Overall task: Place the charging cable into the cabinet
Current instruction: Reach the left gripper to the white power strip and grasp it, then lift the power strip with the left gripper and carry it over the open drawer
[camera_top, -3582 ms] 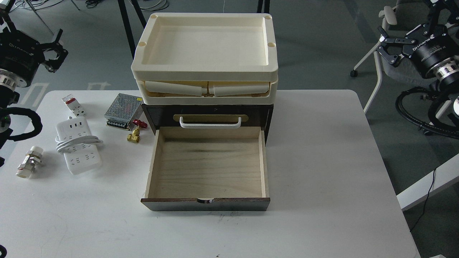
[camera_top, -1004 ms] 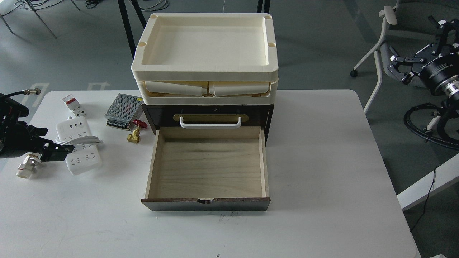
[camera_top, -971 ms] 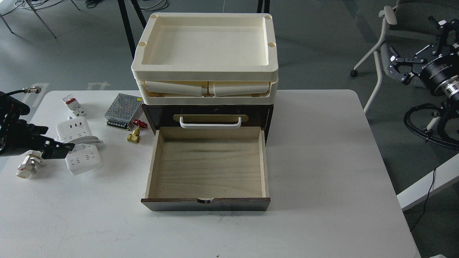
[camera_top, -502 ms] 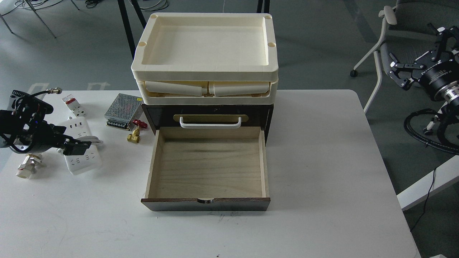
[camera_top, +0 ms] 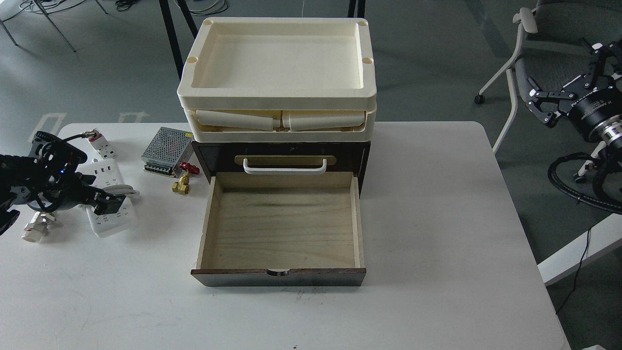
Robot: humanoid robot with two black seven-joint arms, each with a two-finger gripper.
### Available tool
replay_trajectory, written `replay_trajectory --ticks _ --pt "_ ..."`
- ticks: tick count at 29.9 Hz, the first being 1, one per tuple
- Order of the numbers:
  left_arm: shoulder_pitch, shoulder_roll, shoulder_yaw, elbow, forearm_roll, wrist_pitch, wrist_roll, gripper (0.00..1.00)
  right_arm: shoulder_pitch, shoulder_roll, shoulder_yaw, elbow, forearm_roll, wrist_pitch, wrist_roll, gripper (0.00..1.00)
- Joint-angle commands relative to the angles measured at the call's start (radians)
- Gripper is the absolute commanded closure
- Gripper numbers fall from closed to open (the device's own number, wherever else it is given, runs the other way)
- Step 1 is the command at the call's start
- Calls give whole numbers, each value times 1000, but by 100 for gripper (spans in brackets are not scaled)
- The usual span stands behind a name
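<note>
The charging cable (camera_top: 115, 221), a white power strip with its cord coiled round the middle, lies on the white table left of the cabinet. My left gripper (camera_top: 103, 202) hangs low over the strip's middle and hides part of it. Its dark fingers cannot be told apart. The dark brown cabinet (camera_top: 214, 155) stands at the table's middle. Its lower pale wood drawer (camera_top: 282, 223) is pulled out and empty. My right gripper (camera_top: 559, 92) is held up off the table's right side, fingers spread, empty.
Cream trays (camera_top: 277, 97) are stacked on the cabinet. A perforated power supply box (camera_top: 166, 148), a small white socket block with a red switch, a brass valve with a red handle (camera_top: 183, 181) and a white pipe fitting (camera_top: 33, 229) lie around the strip. An office chair (camera_top: 529, 29) stands at the right.
</note>
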Motion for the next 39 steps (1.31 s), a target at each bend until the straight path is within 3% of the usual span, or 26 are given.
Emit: replay_trajectory --ticks 1,8,10,15,19,23,30,39 --pt "1 -1 0 1 0 0 0 31 0 0 0 -2 0 0 0 0" --pt "4 3 2 1 0 14 0 46 -9 0 0 -2 0 0 0 0" --pt "8 4 2 1 0 43 0 61 -9 0 0 -2 0 0 0 0" --pt "16 9 2 1 0 89 0 66 -12 0 0 -5 0 0 0 0" --pt "19 10 2 -2 0 97 0 78 -14 0 -2 -17 0 0 0 0" --pt "18 10 2 -4 0 126 0 78 -23 0 0 -18 0 0 0 0" --pt "18 10 2 -7 0 127 0 98 -25 0 0 -23 0 0 0 0" --pt "8 24 2 -9 0 183 0 100 -28 2 0 -23 0 0 0 0"
